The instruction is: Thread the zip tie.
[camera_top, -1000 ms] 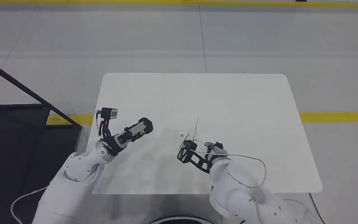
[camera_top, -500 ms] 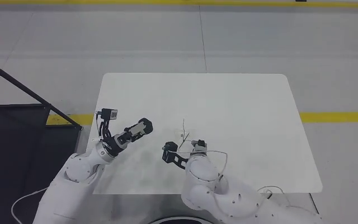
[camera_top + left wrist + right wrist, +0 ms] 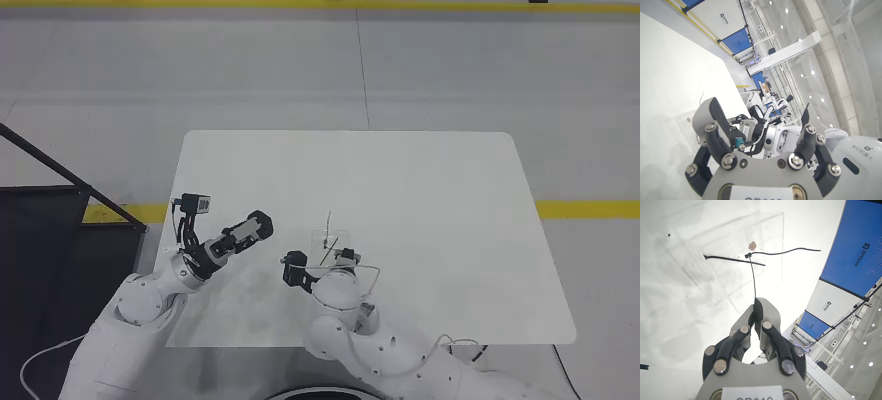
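Black, thin and whippy — the zip tie (image 3: 753,279) looks featherlight, best pinched close to its head; right claw (image 3: 755,311) clamps its strap, left claw (image 3: 761,106) gapes empty.

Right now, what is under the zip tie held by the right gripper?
A clear plate on the white table, with another black strip across it. The right gripper covers the held end of the zip tie.

Bright, even light (ceiling lamps (image 3: 813,72)); faint shadows.
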Motion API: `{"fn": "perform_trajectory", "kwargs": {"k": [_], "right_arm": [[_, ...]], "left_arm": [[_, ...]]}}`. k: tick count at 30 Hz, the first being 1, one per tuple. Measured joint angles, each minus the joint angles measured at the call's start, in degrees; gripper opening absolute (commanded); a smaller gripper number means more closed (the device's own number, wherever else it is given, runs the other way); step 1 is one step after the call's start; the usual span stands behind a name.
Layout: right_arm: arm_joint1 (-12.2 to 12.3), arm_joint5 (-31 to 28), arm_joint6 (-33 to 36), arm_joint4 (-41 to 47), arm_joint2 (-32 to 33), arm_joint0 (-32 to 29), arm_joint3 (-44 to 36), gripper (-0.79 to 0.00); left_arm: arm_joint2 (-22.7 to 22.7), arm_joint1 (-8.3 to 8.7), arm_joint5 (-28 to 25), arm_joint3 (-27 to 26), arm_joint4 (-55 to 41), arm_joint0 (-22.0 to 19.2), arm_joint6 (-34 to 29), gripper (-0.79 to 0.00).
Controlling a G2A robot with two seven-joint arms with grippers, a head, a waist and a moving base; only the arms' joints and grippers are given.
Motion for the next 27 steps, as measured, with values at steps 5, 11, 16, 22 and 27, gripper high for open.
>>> {"fn": "perform_trajectory", "kwargs": {"k": [5, 11, 16, 22, 27], "right_arm": [[-1.4, 0.0, 0.0, -2.0, 0.7, -1.3, 0.1, -0.650], [-2.3, 0.0, 0.0, -4.2, 1.7, -3.0, -0.1, -0.573], [-2.6, 0.0, 0.0, -6.4, 2.7, -4.6, -1.4, -0.486], [-2.2, 0.0, 0.0, -8.8, 6.6, -8.8, -7.9, -0.025], [-0.5, -0.9, -0.9, -7.7, 12.1, -15.6, -21.9, 0.000]], "left_arm": [[0.0, 0.00, 0.0, 0.0, 0.0, 0.0, 0.0, 0.000], [0.0, 0.00, 0.0, 0.0, 0.0, 0.0, 0.0, 0.000], [0.0, 0.00, 0.0, 0.0, 0.0, 0.0, 0.0, 0.000], [0.0, 0.00, 0.0, 0.0, 0.0, 0.0, 0.0, 0.000], [0.0, 0.00, 0.0, 0.0, 0.0, 0.0, 0.0, 0.000]]}}
